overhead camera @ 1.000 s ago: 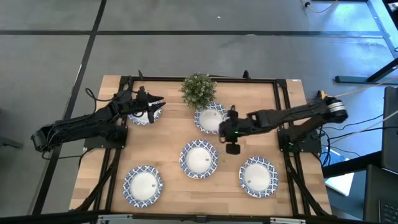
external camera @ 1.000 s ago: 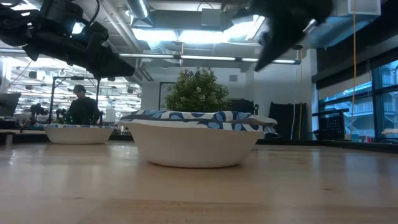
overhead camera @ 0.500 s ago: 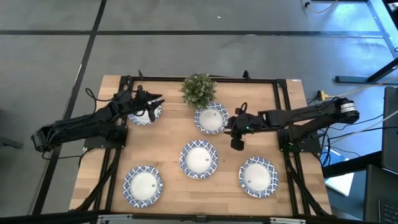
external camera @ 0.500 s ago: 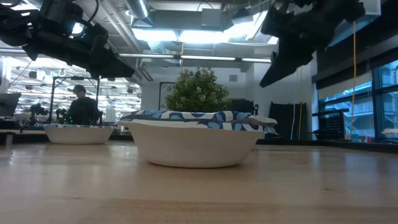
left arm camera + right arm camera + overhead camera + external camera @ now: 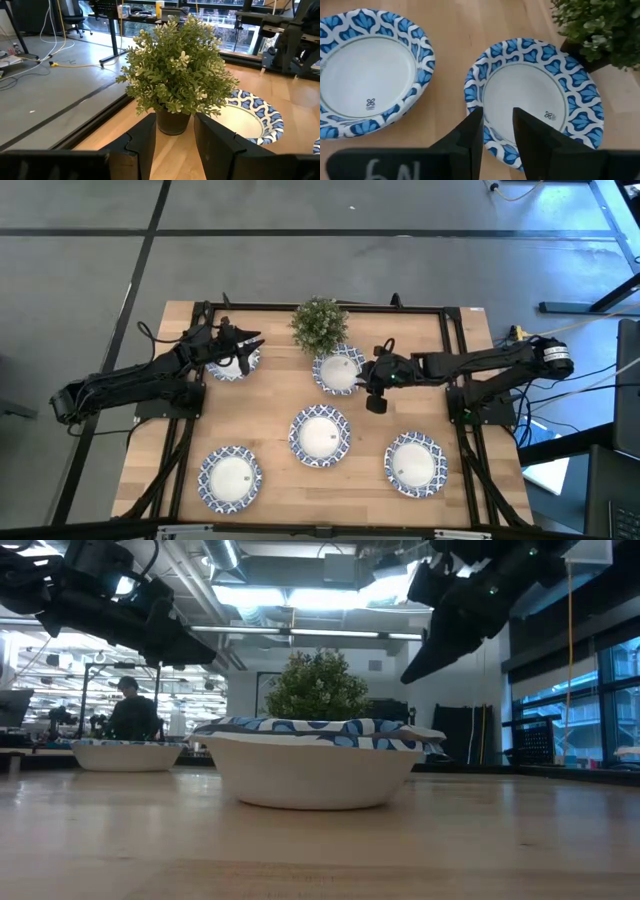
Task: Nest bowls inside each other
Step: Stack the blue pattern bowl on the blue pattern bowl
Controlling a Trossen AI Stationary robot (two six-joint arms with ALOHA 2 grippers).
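Five blue-rimmed white bowls show in the high view: far-left [image 5: 232, 366], far-middle [image 5: 339, 371], centre [image 5: 320, 435], near-left [image 5: 231, 477] and near-right [image 5: 414, 463]. Each rests on its base on the table. My right gripper [image 5: 364, 377] is open and hangs above the right rim of the far-middle bowl [image 5: 535, 95], fingers astride that rim without touching, well off the table in the low view [image 5: 425, 650]. My left gripper [image 5: 256, 343] is open too, raised over the far-left bowl and pointing at the plant [image 5: 177, 75].
The green potted plant [image 5: 319, 323] stands at the far edge, just beyond the far-middle bowl. A black frame rail [image 5: 330, 307] borders the table. Bare wood lies between the bowls, widest around the table's middle left [image 5: 250, 415].
My right gripper drew back a little toward the table's right, then came back toward the far-middle bowl, ending slightly nearer the far edge than a second ago. It has stayed open and raised. The left arm and all bowls have kept still.
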